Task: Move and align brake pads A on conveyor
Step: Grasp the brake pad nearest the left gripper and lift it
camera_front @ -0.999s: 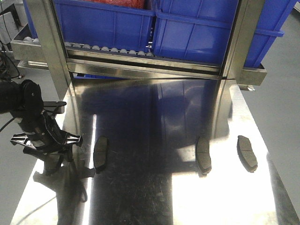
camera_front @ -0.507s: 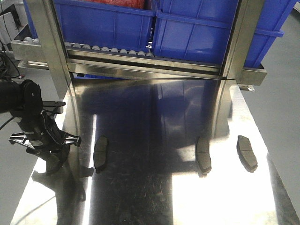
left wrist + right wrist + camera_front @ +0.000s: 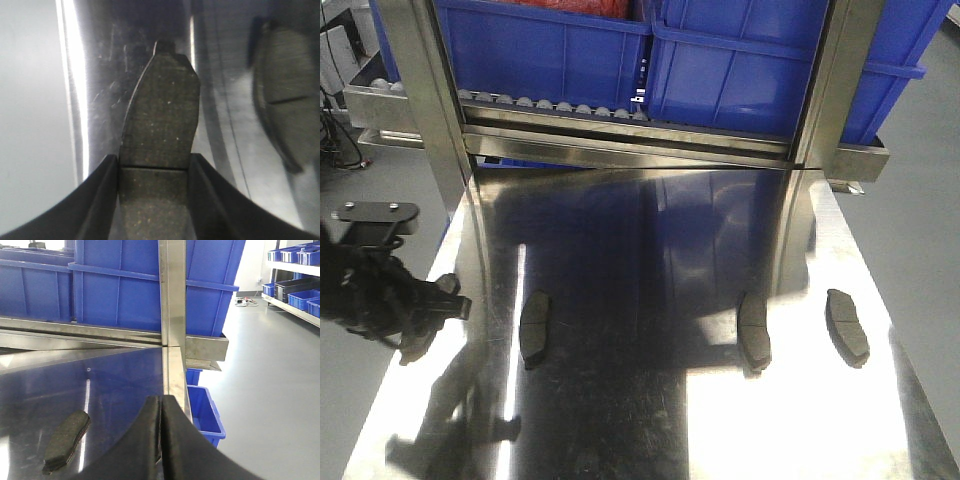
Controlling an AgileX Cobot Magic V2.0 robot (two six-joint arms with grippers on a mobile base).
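Observation:
Three brake pads A lie on the shiny steel table [image 3: 650, 420]: one at the left [image 3: 534, 327], one right of centre [image 3: 753, 331], one at the far right [image 3: 846, 325]. My left gripper [image 3: 428, 318] is at the table's left edge, shut on a fourth pad [image 3: 161, 125], gripped across its width at the centre groove; the left pad [image 3: 286, 100] lies just to its right. My right gripper [image 3: 161, 407] is shut and empty, above the table's right side with a pad [image 3: 65, 440] to its left. The conveyor is out of view.
A steel roller rack [image 3: 620, 140] with upright posts [image 3: 820, 90] carries large blue bins [image 3: 740, 60] behind the table. Another blue bin [image 3: 204, 410] stands on the grey floor to the right of the table.
My left arm has risen and turned at the table's left edge, carrying the pad with it. The three pads on the table have not moved.

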